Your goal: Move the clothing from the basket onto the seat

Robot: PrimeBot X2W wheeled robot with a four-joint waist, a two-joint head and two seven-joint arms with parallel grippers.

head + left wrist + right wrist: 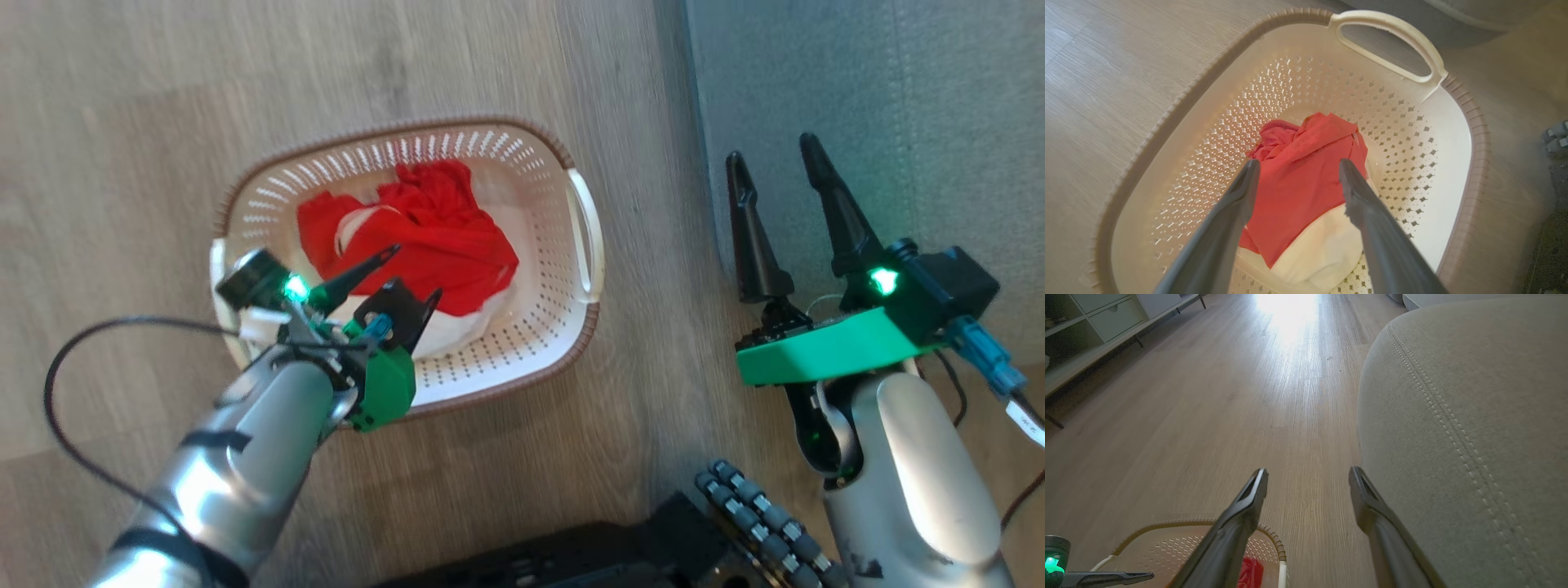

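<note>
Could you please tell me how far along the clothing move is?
Done: nothing yet; the clothing lies in the basket. In hand: the left gripper hovers open above it, holding nothing. Left: grasp it and carry it to the sofa; the right gripper is open beside that sofa.

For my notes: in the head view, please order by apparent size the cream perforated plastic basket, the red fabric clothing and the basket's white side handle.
Largest: cream perforated plastic basket
Then: red fabric clothing
Smallest: white side handle

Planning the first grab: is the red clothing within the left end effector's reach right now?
Probably yes: the open left end effector hangs over the open-topped basket, and the red clothing lies straight ahead with nothing covering it.
</note>
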